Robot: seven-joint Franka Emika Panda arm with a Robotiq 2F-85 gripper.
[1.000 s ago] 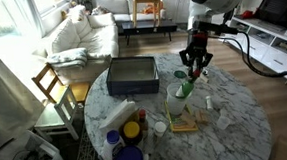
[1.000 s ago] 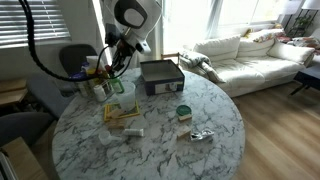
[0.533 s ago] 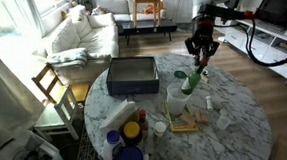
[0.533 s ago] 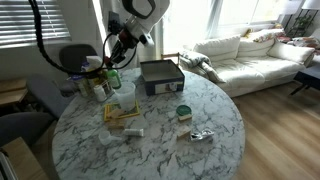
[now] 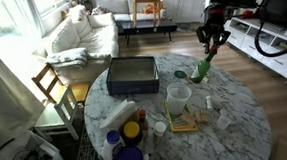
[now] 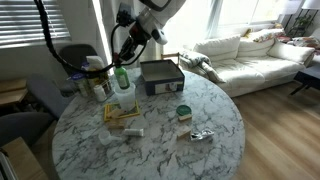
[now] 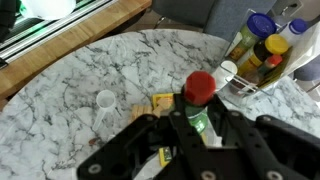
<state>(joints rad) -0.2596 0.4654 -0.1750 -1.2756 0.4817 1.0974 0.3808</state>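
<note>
A green plastic bottle with a red cap (image 5: pixel 204 67) is held aloft, clamped below its cap by the black gripper (image 5: pixel 211 50). In an exterior view it is seen over the far right of the round white marble table (image 5: pixel 236 119), beside a clear plastic cup (image 5: pixel 178 96).

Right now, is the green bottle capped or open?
Capped: the wrist view shows a red cap seated on the green bottle, which the hand grips.

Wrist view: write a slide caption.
End effector gripping a red-capped green bottle above the marble table.
</note>
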